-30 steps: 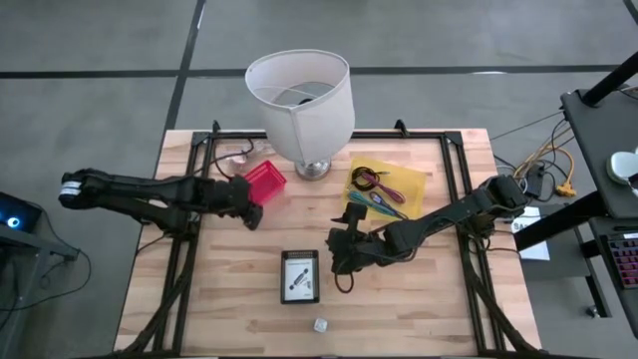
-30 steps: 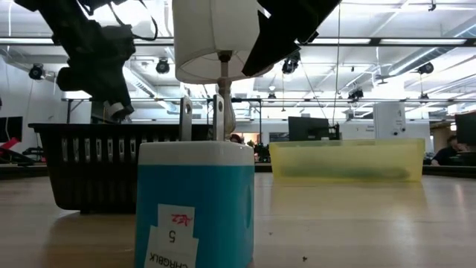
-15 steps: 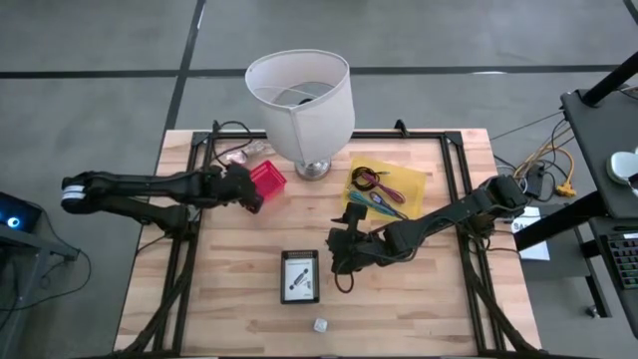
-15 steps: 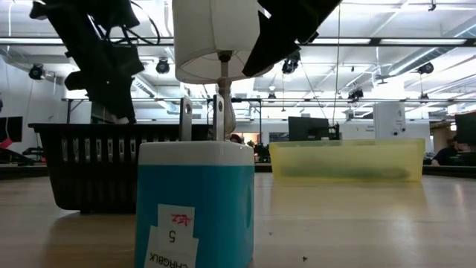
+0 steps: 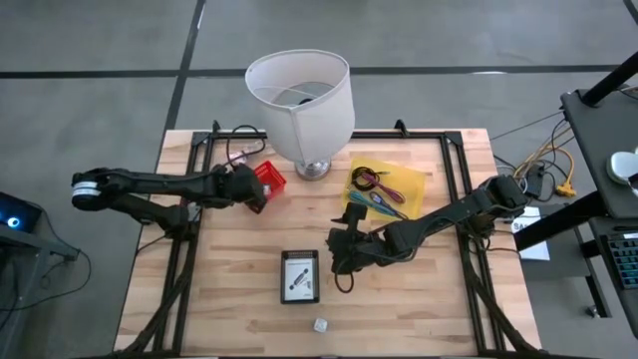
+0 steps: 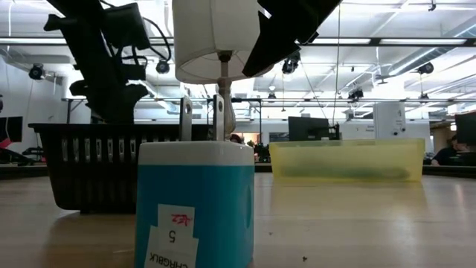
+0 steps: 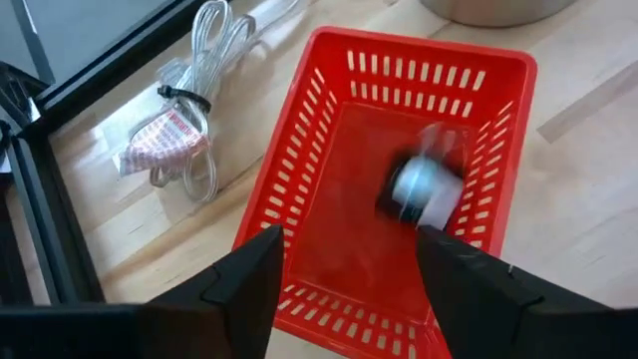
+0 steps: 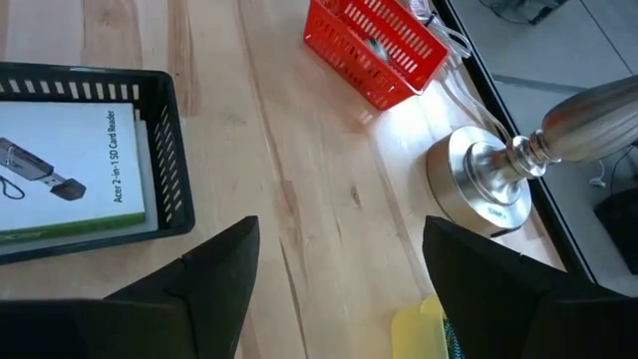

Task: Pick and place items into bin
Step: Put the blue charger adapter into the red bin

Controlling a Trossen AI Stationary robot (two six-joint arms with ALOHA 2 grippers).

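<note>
My left gripper hangs open over the red basket, its fingers apart above the basket's near wall. A small white-and-dark object shows blurred inside the basket. My right gripper is open and empty above bare wood between the black tray, which holds a white printed card, and the yellow tray. The yellow tray holds the black coiled cable, purple strips and teal stick. A tiny white cube lies near the table's near edge.
The large white lampshade stands on its metal base at the far middle of the table, right of the red basket. A clear bundled cable lies by the basket. In the low view a blue-and-white labelled block stands close up.
My left gripper has moved toward the table's far edge, from in front of the red basket to above it. The small pale object that showed at its fingertips in the low view is gone from there.
</note>
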